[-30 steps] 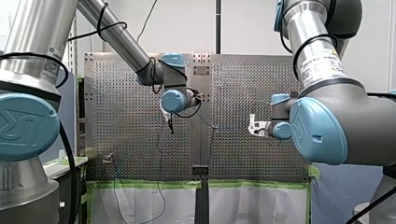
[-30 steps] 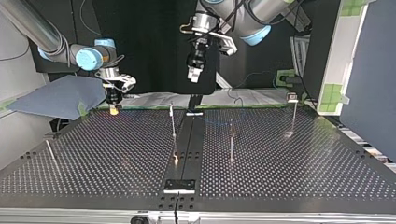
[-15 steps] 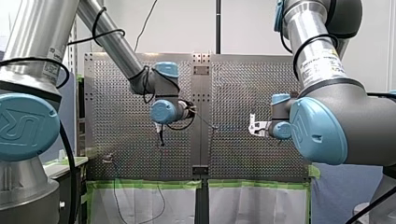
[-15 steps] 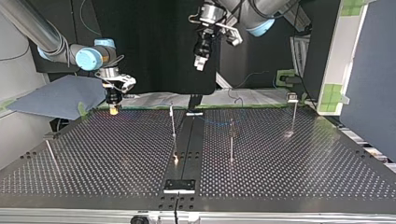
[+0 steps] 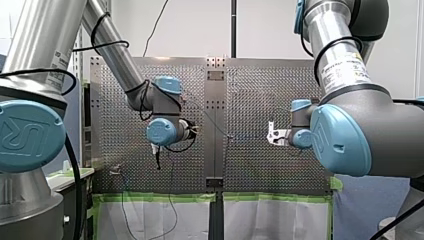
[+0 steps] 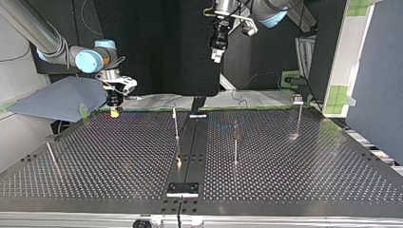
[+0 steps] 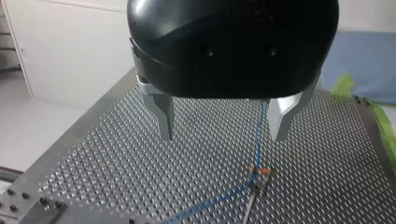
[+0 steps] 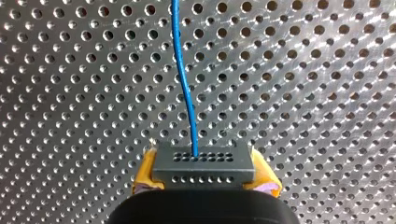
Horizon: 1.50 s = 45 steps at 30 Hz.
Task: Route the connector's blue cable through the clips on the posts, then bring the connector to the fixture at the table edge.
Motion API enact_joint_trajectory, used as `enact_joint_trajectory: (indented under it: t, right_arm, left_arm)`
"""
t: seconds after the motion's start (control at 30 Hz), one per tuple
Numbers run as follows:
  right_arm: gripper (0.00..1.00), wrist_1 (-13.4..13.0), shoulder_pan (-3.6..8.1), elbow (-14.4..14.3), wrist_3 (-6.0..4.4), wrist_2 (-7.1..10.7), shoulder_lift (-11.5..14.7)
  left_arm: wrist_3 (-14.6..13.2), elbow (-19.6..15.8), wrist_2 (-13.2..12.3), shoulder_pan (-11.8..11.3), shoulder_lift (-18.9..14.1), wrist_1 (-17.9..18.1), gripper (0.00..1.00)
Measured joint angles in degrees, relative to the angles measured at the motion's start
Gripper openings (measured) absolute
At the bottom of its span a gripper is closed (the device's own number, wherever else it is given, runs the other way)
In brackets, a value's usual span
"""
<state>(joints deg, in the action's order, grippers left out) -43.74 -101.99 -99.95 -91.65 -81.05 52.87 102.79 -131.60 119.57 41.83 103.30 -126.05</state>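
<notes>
In the right wrist view my right gripper (image 8: 204, 183) is shut on the dark grey connector (image 8: 204, 161), which sits between its yellow pads (image 8: 145, 175). The blue cable (image 8: 183, 79) runs from the connector away over the perforated table. In the top view that gripper (image 6: 114, 111) hangs low at the far left edge of the table. My left gripper (image 7: 223, 135) is open with nothing between its metal fingers (image 7: 164, 114), high above the table (image 6: 216, 53). Below it the blue cable (image 7: 258, 140) reaches an orange clip (image 7: 259, 171) on a post.
Thin posts stand on the table in the top view: one by the centre strip (image 6: 176, 124), one right of it (image 6: 235, 145), one far right (image 6: 299, 118), one at the left (image 6: 51, 159). A black plate (image 6: 182, 188) lies at the near edge. Blue cloth (image 6: 62, 99) lies behind the table.
My left arm has pulled away from the middle posts: left and down in the front view, up and right in the top view. My right arm has stayed still with the connector.
</notes>
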Motion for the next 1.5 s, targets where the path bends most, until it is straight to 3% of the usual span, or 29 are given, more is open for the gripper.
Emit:
enact_joint_trajectory:
  t: [0.13, 0.27, 0.47, 0.73, 1.17, 1.5]
  right_arm:
    - [0.00, 1.83, 0.30, 0.70, 0.07, -0.64, 0.26]
    - [0.00, 3.13, 0.69, 1.03, -0.15, -1.64, 1.31]
    - [0.00, 3.27, 1.36, 1.09, -1.06, -1.98, 3.76]
    - [0.00, 3.71, 2.24, 1.29, -1.29, -2.16, 7.27]
    - [0.00, 9.47, 4.56, 4.69, -0.90, -6.88, 13.52]
    - [0.00, 14.17, 6.67, 6.38, -0.18, -9.81, 14.34]
  left_arm:
    - [-0.39, -2.16, 1.72, -0.12, 0.00, 0.48, 1.00]
    - [-0.60, -4.21, 1.72, -0.13, 0.00, 0.79, 1.00]
    - [-1.00, -6.12, 1.29, -0.15, 0.00, 1.09, 1.00]
    - [-1.42, -6.35, 0.91, -0.24, 0.00, 1.32, 1.00]
    - [-2.40, -6.30, 0.62, -0.74, 0.00, 1.48, 1.00]
    - [-2.65, -6.29, 0.57, -1.20, 0.00, 1.30, 1.00]
